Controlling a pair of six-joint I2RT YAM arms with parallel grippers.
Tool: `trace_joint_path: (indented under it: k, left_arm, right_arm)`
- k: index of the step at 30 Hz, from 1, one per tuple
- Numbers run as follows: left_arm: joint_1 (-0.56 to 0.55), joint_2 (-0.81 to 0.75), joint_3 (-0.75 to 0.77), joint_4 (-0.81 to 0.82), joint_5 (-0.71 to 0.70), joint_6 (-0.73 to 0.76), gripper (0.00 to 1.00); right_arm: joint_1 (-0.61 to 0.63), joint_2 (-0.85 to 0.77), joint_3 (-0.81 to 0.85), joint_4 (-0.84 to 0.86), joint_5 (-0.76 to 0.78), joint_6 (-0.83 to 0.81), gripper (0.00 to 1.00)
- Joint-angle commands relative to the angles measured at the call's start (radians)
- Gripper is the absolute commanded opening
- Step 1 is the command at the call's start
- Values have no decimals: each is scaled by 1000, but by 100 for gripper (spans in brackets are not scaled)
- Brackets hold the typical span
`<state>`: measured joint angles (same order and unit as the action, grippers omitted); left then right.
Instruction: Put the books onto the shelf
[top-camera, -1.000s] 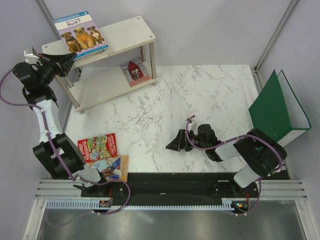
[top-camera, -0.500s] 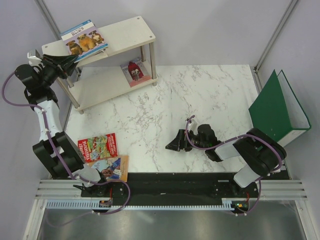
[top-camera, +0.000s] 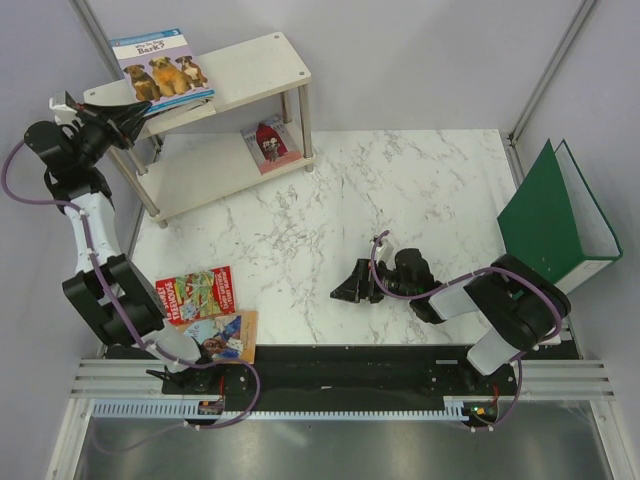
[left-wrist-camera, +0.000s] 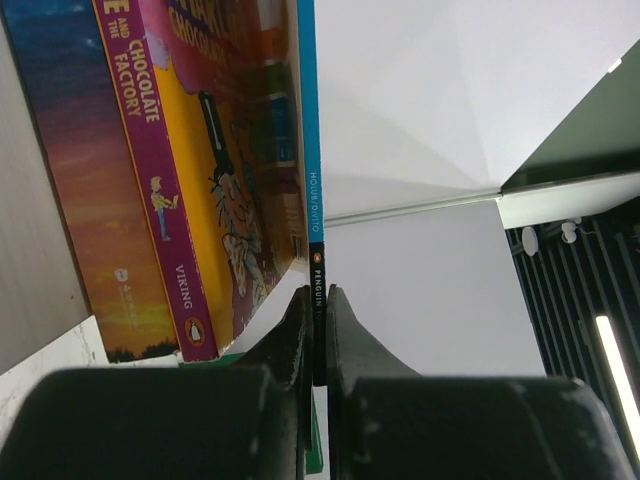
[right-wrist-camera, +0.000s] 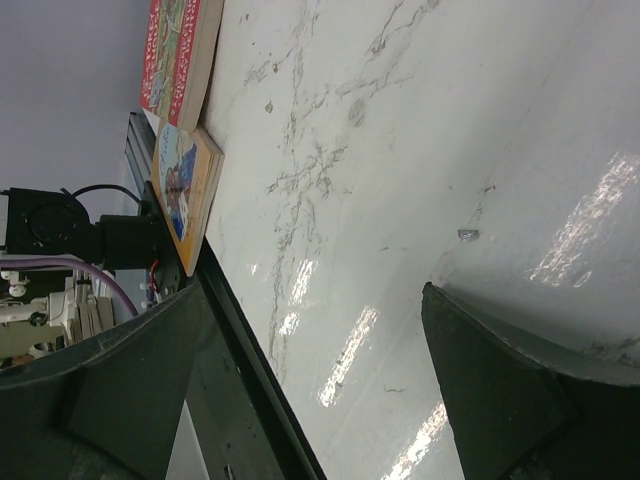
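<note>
My left gripper (left-wrist-camera: 318, 300) is pinched shut on the thin blue spine edge of the dogs book (top-camera: 160, 68). Gripping it by the edge lets me slide it flat onto the shelf (top-camera: 255, 70). It lies at the left end of the top board, white-and-blue cover up, three dogs showing. A yellow-and-purple Dahl paperback (left-wrist-camera: 215, 180) sits against it, probably underneath. My right gripper (top-camera: 348, 285) rests wide and empty on the table (top-camera: 330, 200). The red Treehouse book (top-camera: 197, 294) and orange book (top-camera: 225, 338) lie by my left base.

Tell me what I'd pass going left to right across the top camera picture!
dog book → lower-shelf book → right gripper → binder
</note>
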<state>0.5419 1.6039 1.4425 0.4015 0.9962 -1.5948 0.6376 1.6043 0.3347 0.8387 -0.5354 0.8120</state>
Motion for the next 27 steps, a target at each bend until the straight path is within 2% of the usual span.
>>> trace_joint_path:
  k: [1, 2, 7, 8, 10, 11, 12, 14, 21, 25, 27]
  left_arm:
    - [6, 13, 76, 56, 9, -47, 2]
    - [6, 19, 79, 50, 5, -47, 2]
    - [4, 36, 110, 39, 1, -45, 18]
    - [4, 36, 110, 33, 1, -37, 27]
    - [6, 33, 108, 26, 4, -28, 36]
    - [6, 28, 108, 25, 8, -11, 48]
    - [6, 22, 108, 7, 10, 1, 54]
    - [4, 10, 117, -51, 9, 66, 60]
    - [6, -41, 180, -324, -44, 262, 62]
    - [6, -44, 269, -498, -94, 373, 63]
    - [6, -41, 297, -532, -100, 395, 63]
  right_arm:
    - [13, 45, -14, -89, -1, -11, 98]
    - [13, 45, -16, -89, -1, -11, 98]
    - [14, 43, -14, -90, -1, -13, 98]
    - [14, 45, -14, -89, -1, -11, 98]
    - [14, 48, -11, -89, -1, -11, 98]
    - [14, 48, -13, -89, -1, -10, 98]
    - [14, 48, -13, -89, -1, -8, 98]
    - [16, 46, -13, -90, 0, -10, 98]
    - [16, 42, -14, -89, 0, -7, 98]
    - [16, 42, -14, -89, -3, -7, 98]
    - [16, 42, -16, -89, -3, -7, 98]
